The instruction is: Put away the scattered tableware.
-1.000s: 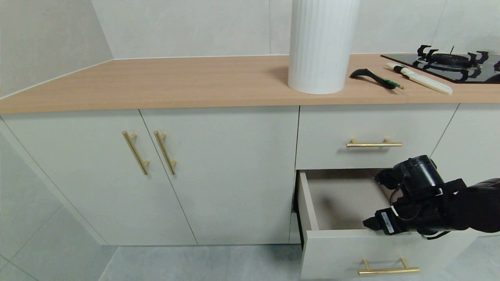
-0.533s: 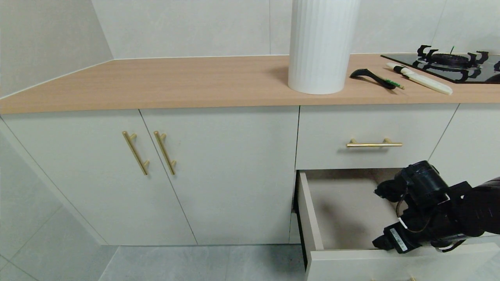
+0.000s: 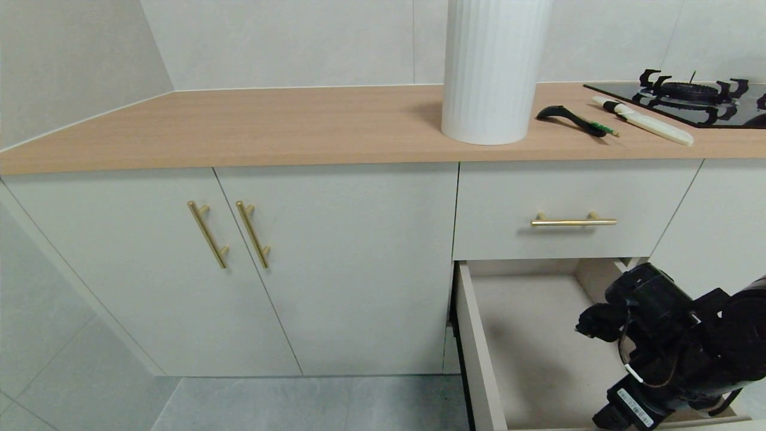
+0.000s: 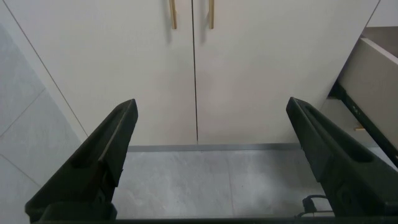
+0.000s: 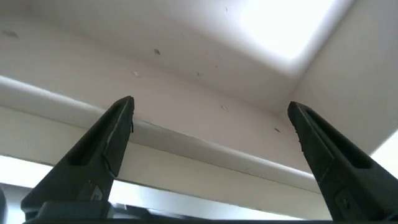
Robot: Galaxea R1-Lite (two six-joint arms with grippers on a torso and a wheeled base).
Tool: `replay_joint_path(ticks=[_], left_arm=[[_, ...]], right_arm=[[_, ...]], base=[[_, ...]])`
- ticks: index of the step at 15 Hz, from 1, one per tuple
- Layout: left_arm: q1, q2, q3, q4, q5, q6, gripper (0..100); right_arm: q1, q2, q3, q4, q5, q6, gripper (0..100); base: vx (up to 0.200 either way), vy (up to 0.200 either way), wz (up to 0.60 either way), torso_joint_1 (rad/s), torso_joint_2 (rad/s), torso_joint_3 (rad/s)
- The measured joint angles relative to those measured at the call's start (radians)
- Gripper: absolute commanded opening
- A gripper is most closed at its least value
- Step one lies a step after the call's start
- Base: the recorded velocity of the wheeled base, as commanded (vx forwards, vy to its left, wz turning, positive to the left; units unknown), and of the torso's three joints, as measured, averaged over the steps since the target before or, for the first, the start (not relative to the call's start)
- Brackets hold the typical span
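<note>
A black spoon (image 3: 568, 118) and a white knife (image 3: 649, 126) lie on the wooden counter (image 3: 269, 126), right of a tall white ribbed container (image 3: 491, 72). Below them the lower drawer (image 3: 526, 335) stands pulled far out, its inside bare. My right arm (image 3: 670, 347) hangs over the drawer's front right corner. In the right wrist view the right gripper (image 5: 210, 107) is open, its fingers spread in front of the drawer's pale inner wall (image 5: 186, 74). The left gripper (image 4: 211, 104) is open and holds nothing, low in front of the cabinet doors (image 4: 193, 62).
A black gas hob (image 3: 694, 99) sits at the counter's far right. The upper drawer, with a gold handle (image 3: 573, 222), is closed. Two cabinet doors with gold handles (image 3: 230, 233) are closed to the left. Grey tiled floor (image 3: 269, 407) lies below them.
The lower drawer has slid farther out toward me, its front panel and handle dropping out of the head view. My right arm has moved back with it.
</note>
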Motion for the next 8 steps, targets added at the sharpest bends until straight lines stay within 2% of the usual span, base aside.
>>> replay_joint_path(ticks=[8], left_arm=[[0.001,0.0,0.0,0.0,0.0,0.0,100]], right_arm=[[0.011,-0.01,-0.003,0.041,-0.001,-0.008,100]], base=[[0.0,0.0,0.0,0.0,0.0,0.0]])
